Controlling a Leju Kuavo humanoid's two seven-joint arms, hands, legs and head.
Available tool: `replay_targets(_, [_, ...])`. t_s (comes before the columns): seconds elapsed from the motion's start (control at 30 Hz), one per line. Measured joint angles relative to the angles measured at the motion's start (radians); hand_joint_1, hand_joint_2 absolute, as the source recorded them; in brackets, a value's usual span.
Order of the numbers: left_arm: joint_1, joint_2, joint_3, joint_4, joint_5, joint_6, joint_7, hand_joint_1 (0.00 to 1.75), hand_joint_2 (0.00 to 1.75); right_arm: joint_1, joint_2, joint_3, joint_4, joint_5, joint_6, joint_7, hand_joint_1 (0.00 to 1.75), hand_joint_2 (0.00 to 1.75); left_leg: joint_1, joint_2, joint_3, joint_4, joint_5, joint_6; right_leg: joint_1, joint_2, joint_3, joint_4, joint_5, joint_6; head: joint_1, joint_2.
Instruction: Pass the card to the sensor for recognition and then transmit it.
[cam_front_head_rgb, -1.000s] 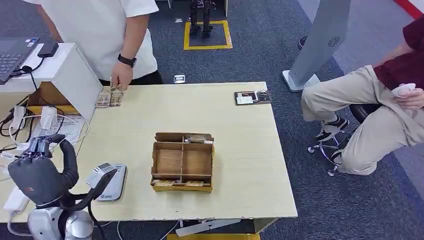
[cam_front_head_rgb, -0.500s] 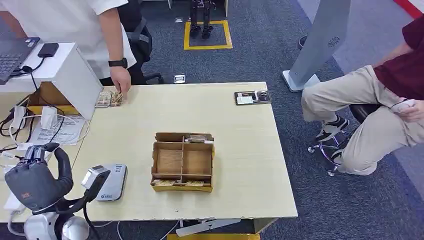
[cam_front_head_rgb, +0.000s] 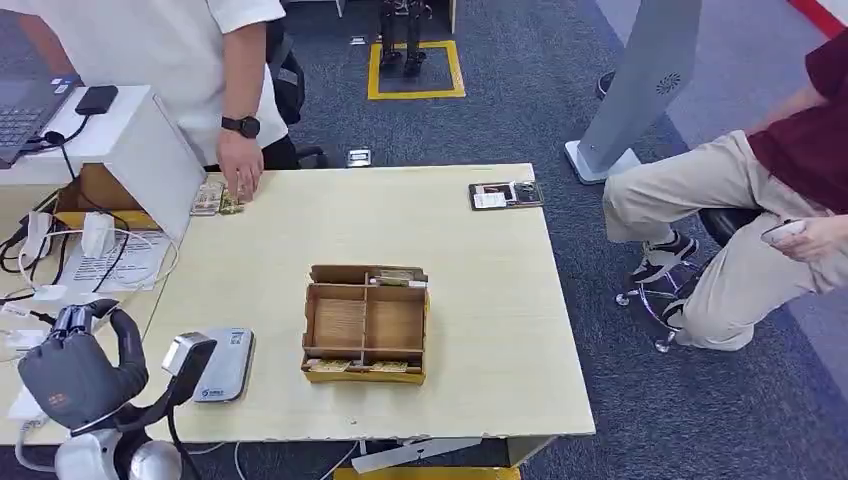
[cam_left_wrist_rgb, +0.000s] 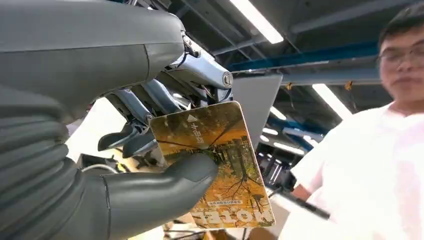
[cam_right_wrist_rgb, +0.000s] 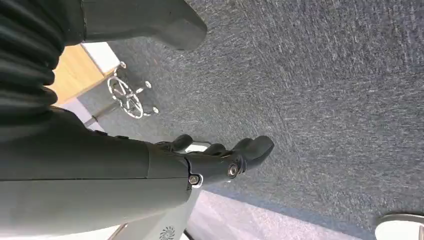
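At the far left the left hand (cam_front_head_rgb: 75, 365), matte grey with a ribbed wrist cover, hangs over the table's near-left corner; its thick thumb and dark fingers (cam_left_wrist_rgb: 127, 137) pinch the card (cam_left_wrist_rgb: 215, 160), a glossy rounded rectangle printed with an autumn-yellow tree scene and the word HOTEL. Just beside the hand lies the sensor (cam_front_head_rgb: 225, 365), a flat grey reader with rounded corners. Farther back, a person's hand (cam_front_head_rgb: 240, 175) rests on a small stack of cards (cam_front_head_rgb: 215, 197) at the table's far edge. In the middle stands a corrugated cardboard box (cam_front_head_rgb: 365, 322) split into compartments. A dark tray (cam_front_head_rgb: 507, 194) sits at the far right corner. The right hand (cam_right_wrist_rgb: 220, 160) hangs over speckled grey carpet, fingers loosely apart and holding nothing.

The table (cam_front_head_rgb: 480, 300) is pale wood laminate; around it lies blue-grey carpet with a yellow floor square (cam_front_head_rgb: 414, 70), and a seated person (cam_front_head_rgb: 760, 230) is at the right.

Since a second ago the left hand has sunk lower and nearer the robot, and the standing person has shifted left.
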Motion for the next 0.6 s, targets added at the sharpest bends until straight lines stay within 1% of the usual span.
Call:
replay_targets(0.07, [0.001,0.0,0.003,0.022,-0.018,0.0,0.006,1.75,1.75,0.0,0.0,0.0,0.0,-0.003,0.0,0.0,0.0,1.75,0.0,0.0,0.0,0.0,0.0,0.0,0.0,0.0,0.0,0.0,0.0,0.0,0.0,0.0])
replay_targets(0.17, [0.003,0.0,0.003,0.058,-0.055,0.0,0.031,1.75,1.75,0.0,0.0,0.0,0.0,-0.005,0.0,0.003,0.0,1.75,0.0,0.0,0.0,0.0,0.0,0.0,0.0,0.0,0.0,0.0,0.0,0.0,0.0,0.0])
replay_targets(0.3, [0.005,0.0,0.003,0.09,-0.072,0.0,0.031,1.75,1.75,0.0,0.0,0.0,0.0,-0.007,0.0,0.003,0.0,1.75,0.0,0.0,0.0,0.0,0.0,0.0,0.0,0.0,0.0,0.0,0.0,0.0,0.0,0.0])
replay_targets(0.4, [0.007,-0.001,0.005,0.133,-0.077,0.0,0.031,1.75,1.75,0.0,0.0,0.0,0.0,-0.009,0.0,0.003,0.0,1.75,0.0,0.0,0.0,0.0,0.0,0.0,0.0,0.0,0.0,0.0,0.0,0.0,0.0,0.0])
replay_targets(0.5, [0.009,-0.001,0.005,0.156,-0.092,0.0,0.048,1.75,1.75,0.0,0.0,0.0,0.0,-0.01,0.0,0.003,0.0,1.75,0.0,0.0,0.0,0.0,0.0,0.0,0.0,0.0,0.0,0.0,0.0,0.0,0.0,0.0])
replay_targets(0.6, [0.012,0.0,0.005,0.177,-0.101,0.0,0.082,1.75,1.75,0.0,0.0,0.0,0.0,-0.011,0.0,0.003,0.0,1.75,0.0,0.0,0.0,0.0,0.0,0.0,0.0,0.0,0.0,0.0,0.0,0.0,0.0,0.0])
